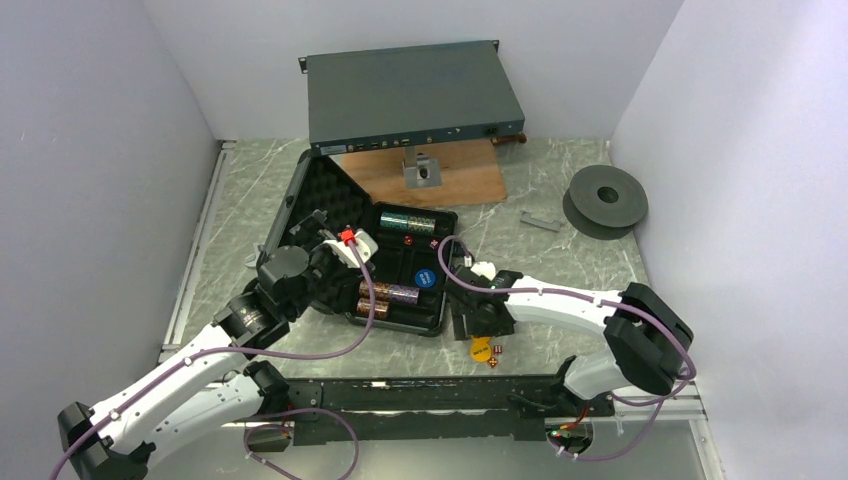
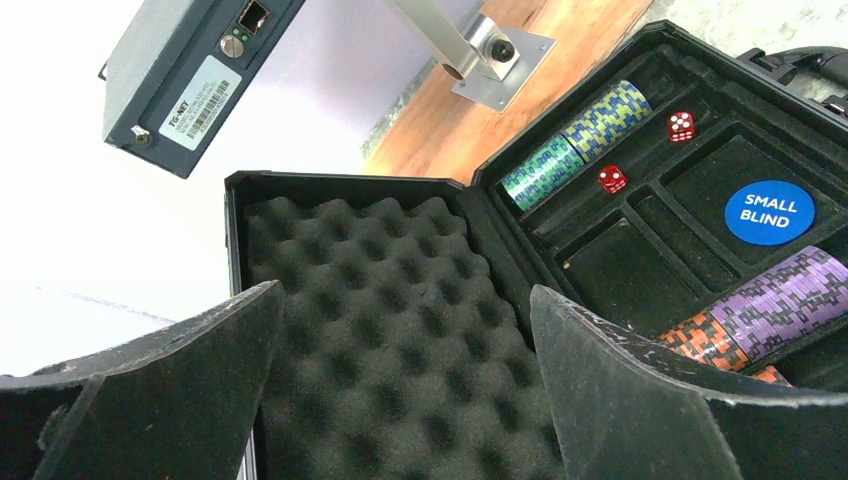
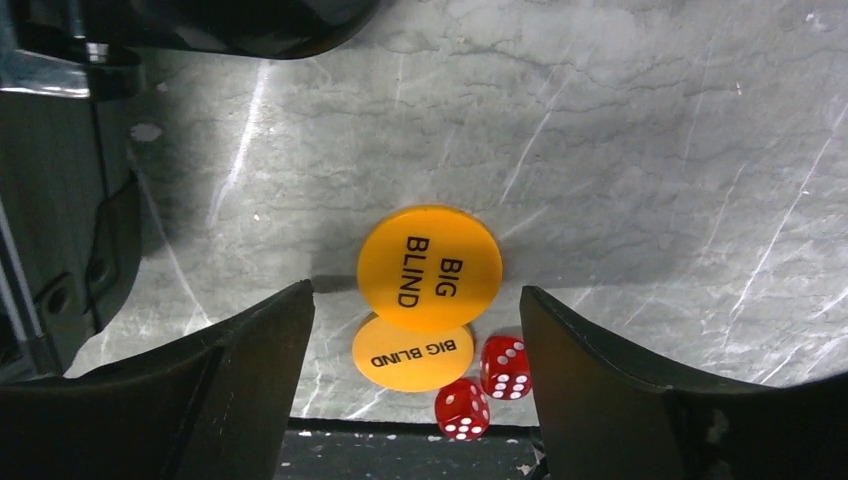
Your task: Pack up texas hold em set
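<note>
Foam lid (image 2: 390, 300) sits partly hidden behind open left jaws, right jaws open near orange disc (image 3: 430, 267).

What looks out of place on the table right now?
Two orange BIG BLIND discs, one overlapping the other, and two red dice lie on the table outside the open case, by the open right gripper. Nothing looks damaged.

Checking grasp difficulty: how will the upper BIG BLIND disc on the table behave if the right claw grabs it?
The upper disc looks thin, rigid and flat on smooth tabletop, so it will probably slide rather than lift. Resting partly over a second disc, it may drag that along. Rolling seems unlikely.
</note>
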